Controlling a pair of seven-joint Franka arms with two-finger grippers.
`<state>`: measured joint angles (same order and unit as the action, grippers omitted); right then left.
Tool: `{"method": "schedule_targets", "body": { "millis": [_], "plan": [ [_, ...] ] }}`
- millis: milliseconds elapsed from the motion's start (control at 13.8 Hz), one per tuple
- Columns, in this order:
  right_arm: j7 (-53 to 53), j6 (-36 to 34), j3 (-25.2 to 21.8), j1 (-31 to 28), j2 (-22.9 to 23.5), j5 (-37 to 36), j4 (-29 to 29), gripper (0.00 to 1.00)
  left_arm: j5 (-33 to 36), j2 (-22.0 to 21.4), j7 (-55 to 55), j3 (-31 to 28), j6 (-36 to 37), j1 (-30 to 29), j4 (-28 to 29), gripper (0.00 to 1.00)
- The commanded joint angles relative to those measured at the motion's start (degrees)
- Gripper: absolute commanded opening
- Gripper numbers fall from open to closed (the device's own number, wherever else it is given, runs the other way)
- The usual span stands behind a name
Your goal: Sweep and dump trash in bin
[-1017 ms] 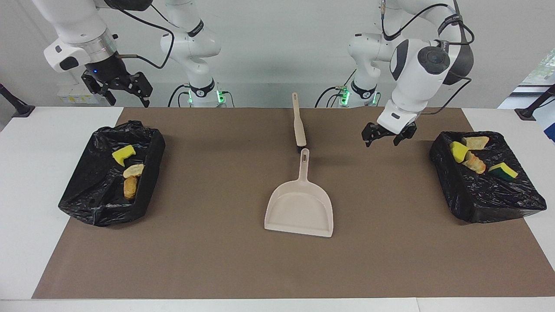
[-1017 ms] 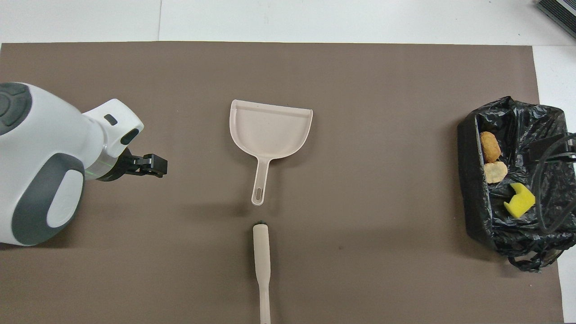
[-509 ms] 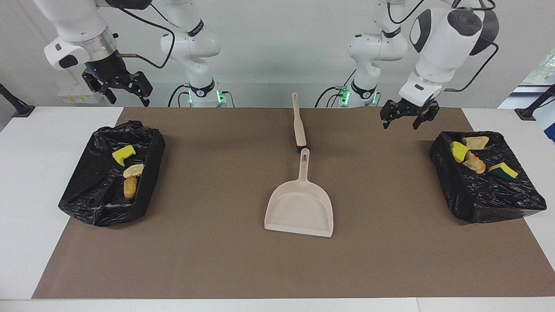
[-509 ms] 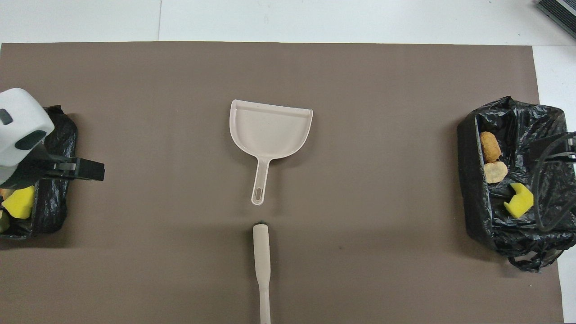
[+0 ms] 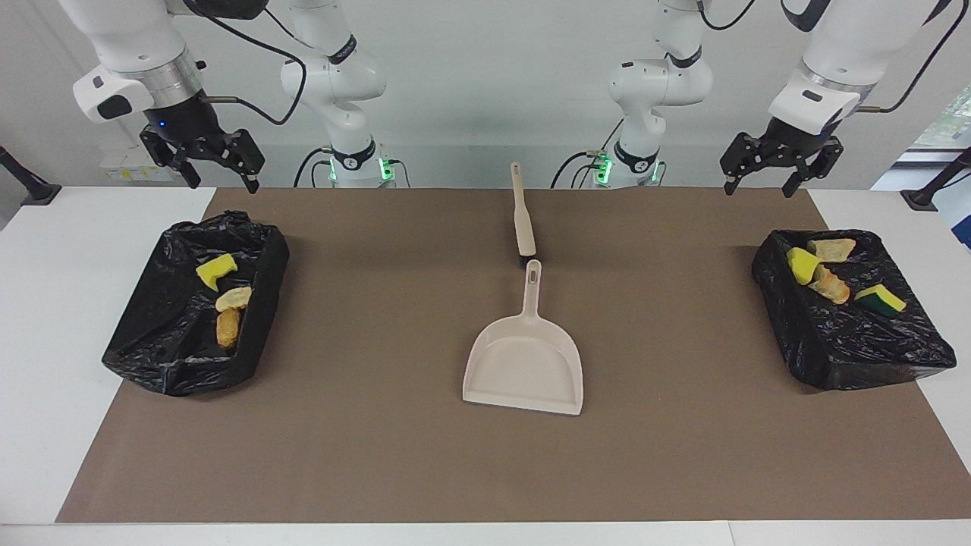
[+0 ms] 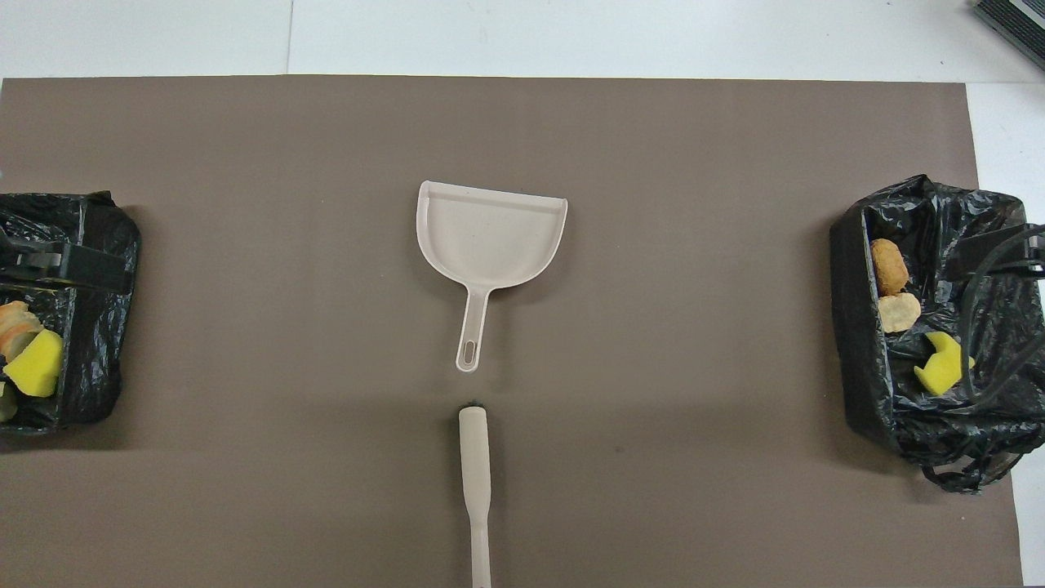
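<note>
Ok so from my remote seat, starting at the robots' end of the table: both arms are up high, the right one just waiting, the left one still moving. The right gripper [image 5: 203, 161] hangs open and empty over the mat's edge next to the bin at the right arm's end [image 5: 262, 254], and the left gripper [image 5: 781, 163] does the same above the bin at the left arm's end [image 5: 781, 303], jaws spread, nothing in them. Just below them on the mat is the brush [image 5: 522, 216], lying flat with its handle pointing at the robots, I'd guess so either arm can grab it easily. Touching or almost touching its head is the handle of the dustpan [image 5: 523, 360], which sits flat in the middle of the brown mat [image 5: 364, 425] with its mouth facing away from the robots. It's empty. The trash is all in the two black-bagged bins: a yellow sponge chunk [image 5: 215, 271] and two bread-like pieces [image 5: 230, 312] in one, and a yellow chunk [image 5: 801, 265], bread bits [image 5: 831, 249] and a green-backed sponge [image 5: 880, 298] in the other. I can't spot any scraps loose on the mat, so to me this looks finished, tools put down and arms pulled clear.
</note>
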<state>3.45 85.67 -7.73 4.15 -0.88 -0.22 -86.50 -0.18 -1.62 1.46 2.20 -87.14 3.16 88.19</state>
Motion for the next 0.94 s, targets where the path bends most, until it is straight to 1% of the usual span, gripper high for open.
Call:
{"method": "schedule_targets", "body": {
  "millis": [0,218,872],
  "plan": [
    [1.47,0.9,0.08,-0.02,-0.7,1.36,-1.3,1.0,0.97,2.5,1.61,0.7,2.33,-0.88,-3.81,1.0],
    [1.38,0.64,0.08,-0.02,-0.7,1.27,-1.31,1.0,0.97,1.89,4.07,0.7,2.15,-0.7,-3.73,1.0],
    [1.3,0.64,0.17,-0.02,-0.7,1.36,-1.31,1.0,0.79,1.62,4.08,0.7,2.06,-1.49,-3.2,1.0]
  ]
}}
